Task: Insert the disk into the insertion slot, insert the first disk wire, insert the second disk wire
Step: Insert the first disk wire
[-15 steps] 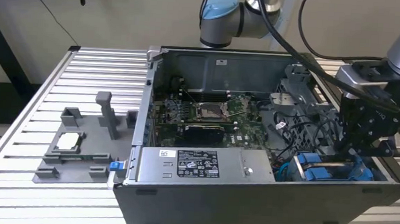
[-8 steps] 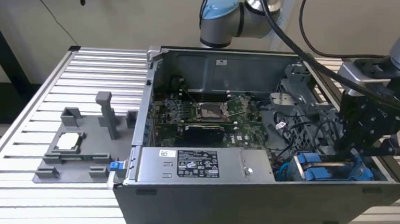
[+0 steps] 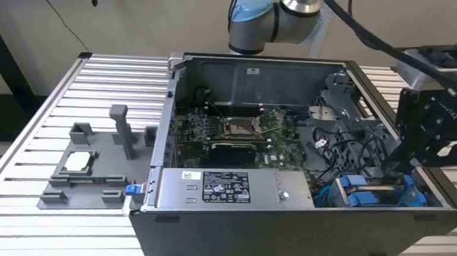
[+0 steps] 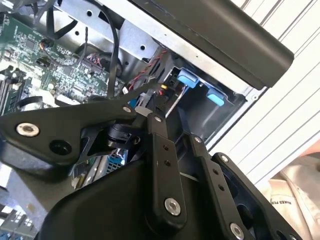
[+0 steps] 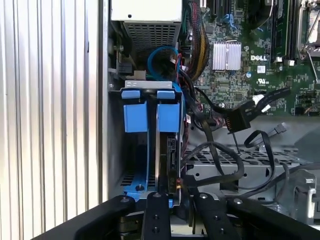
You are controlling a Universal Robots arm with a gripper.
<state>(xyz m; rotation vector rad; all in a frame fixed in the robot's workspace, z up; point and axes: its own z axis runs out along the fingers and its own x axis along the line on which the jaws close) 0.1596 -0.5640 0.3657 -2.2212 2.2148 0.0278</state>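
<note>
The insertion slot (image 3: 350, 194) is the drive cage with blue clips (image 5: 135, 117) in the corner of the open computer case, on the exterior view's right. The disk (image 5: 159, 150) stands on edge inside it, silver with its blue carrier beside it, and it appears as a thin bar (image 3: 384, 186) between the blue parts. My gripper (image 3: 389, 170) reaches down into the cage from above. Its fingers (image 4: 159, 131) close together on the black cable's connector at the end of the disk (image 4: 142, 106). A loose black wire connector (image 5: 239, 120) hangs over the motherboard beside the cage, apart from the disk.
A labelled silver power-supply box (image 3: 225, 187) sits beside the cage along the case's front wall. The motherboard (image 3: 236, 134) lies behind it, with black and red cables (image 5: 215, 150) looping close to the cage. A grey fixture (image 3: 91, 167) stands on the slatted table (image 3: 17, 210).
</note>
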